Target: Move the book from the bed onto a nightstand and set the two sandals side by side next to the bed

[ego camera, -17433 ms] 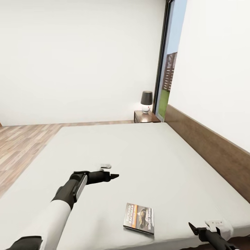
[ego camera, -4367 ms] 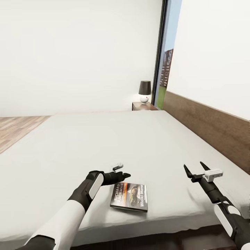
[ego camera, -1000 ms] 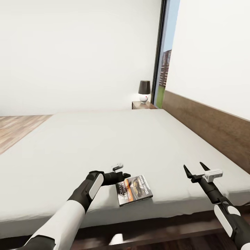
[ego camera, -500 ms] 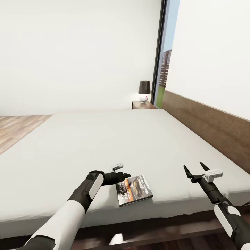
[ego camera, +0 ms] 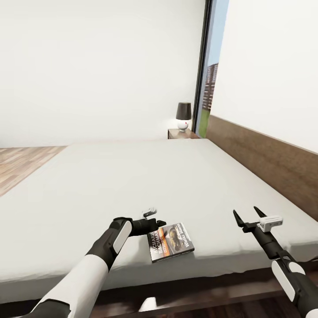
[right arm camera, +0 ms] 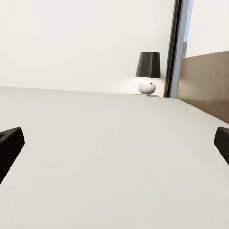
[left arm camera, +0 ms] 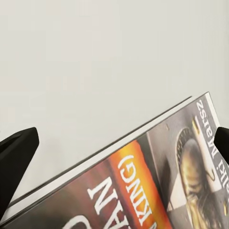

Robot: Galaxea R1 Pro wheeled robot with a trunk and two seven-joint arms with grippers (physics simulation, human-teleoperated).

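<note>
The book (ego camera: 171,242), dark with an orange band, lies flat on the off-white bed (ego camera: 132,181) close to its near edge. My left gripper (ego camera: 160,223) is open at the book's upper left corner. In the left wrist view the book (left arm camera: 143,191) fills the space just ahead of the gripper (left arm camera: 119,152), whose black fingertips (left arm camera: 16,152) stand wide apart. My right gripper (ego camera: 247,215) hovers open over the mattress to the right of the book, holding nothing (right arm camera: 116,143). A nightstand (ego camera: 180,133) stands beyond the far end of the bed. The sandals are out of view.
A dark-shaded lamp (ego camera: 183,115) sits on the nightstand, beside the tall window (ego camera: 207,70). The brown headboard (ego camera: 265,163) runs along the bed's right side. Wood-plank floor (ego camera: 22,163) shows at the left, and the bed's dark base (ego camera: 190,289) is just below the book.
Compared with 4.4 s ago the book has turned anticlockwise and lies nearer the bed's edge. Over the last second nothing has moved.
</note>
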